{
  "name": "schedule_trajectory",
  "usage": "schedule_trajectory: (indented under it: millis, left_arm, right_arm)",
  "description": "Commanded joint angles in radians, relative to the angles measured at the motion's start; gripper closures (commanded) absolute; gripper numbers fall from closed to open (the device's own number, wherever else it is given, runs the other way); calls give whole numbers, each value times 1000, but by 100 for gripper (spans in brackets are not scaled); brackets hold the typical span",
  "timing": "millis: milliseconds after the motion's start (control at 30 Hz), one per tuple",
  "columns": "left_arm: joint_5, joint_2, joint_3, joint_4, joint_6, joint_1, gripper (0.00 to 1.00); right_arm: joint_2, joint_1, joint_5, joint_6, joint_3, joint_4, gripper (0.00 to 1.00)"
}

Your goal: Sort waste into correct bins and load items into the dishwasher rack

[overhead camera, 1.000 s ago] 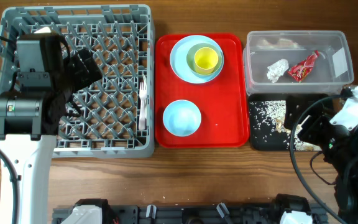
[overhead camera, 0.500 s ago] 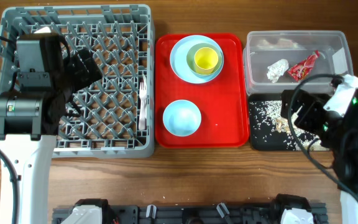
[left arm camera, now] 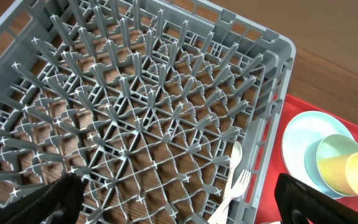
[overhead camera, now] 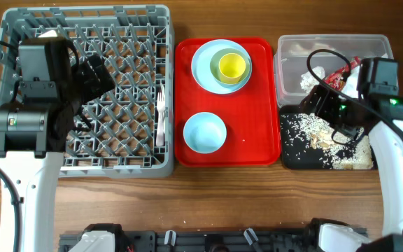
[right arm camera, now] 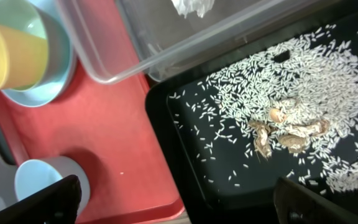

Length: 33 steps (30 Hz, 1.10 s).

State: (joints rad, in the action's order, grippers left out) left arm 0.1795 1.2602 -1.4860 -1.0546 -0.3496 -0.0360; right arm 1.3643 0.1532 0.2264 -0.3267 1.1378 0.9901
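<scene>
The grey dishwasher rack (overhead camera: 19,24) fills the left side. A white fork (left arm camera: 241,183) and spoon (left arm camera: 235,155) lie along its right wall (overhead camera: 161,115). My left gripper (overhead camera: 93,77) hovers over the rack, open and empty (left arm camera: 176,186). The pale blue plate (overhead camera: 201,66) holds a bowl with the yellow-green cup (overhead camera: 231,66). A small pale blue bowl (overhead camera: 204,131) stands nearer. The clear tub (overhead camera: 327,43) holds the napkin (overhead camera: 305,80) and red wrapper (overhead camera: 338,73). Rice crumbs (overhead camera: 303,126) and beige bits (right arm camera: 284,134) lie in the black tray (overhead camera: 289,157). My right gripper (overhead camera: 322,103) is open and empty above the tray's far left part (right arm camera: 176,193).
The plate, cup and bowls stand on a flat red tray (overhead camera: 257,105) between the rack and the bins. The right arm and its black cable cross over the tub's right half. Bare wooden table runs along the front edge (overhead camera: 208,196).
My right arm has swung from the table's right front corner up and to the left, over the black tray and the tub. The left arm has not moved.
</scene>
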Motion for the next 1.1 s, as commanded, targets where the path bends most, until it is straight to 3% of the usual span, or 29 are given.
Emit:
schedule_trajectory:
  millis: [0, 433, 833, 900, 1000, 1033, 1067]
  left_arm:
    - [13, -3, -6, 2, 2, 6, 0]
    - [13, -3, -6, 2, 2, 6, 0]
    - [-1, -3, -6, 9, 2, 6, 0]
    - [-69, -3, -6, 33, -8, 6, 0]
    - [-628, 13, -5, 81, 4, -13, 0]
    - [-729, 33, -5, 99, 30, -51, 0]
    - [-724, 60, -6, 100, 29, -116, 0]
  right_arm:
    - [-19, 2, -18, 10, -1, -52, 0]
    - [-733, 2, -18, 10, -1, -68, 0]
    - [-801, 2, -18, 10, -1, 43, 0]
    - [-801, 2, -17, 10, -1, 61, 0]
    - [-801, 2, -17, 10, -1, 72, 0]
    - [-801, 2, -18, 9, -1, 72, 0]
    - [-801, 2, -18, 10, -1, 72, 0]
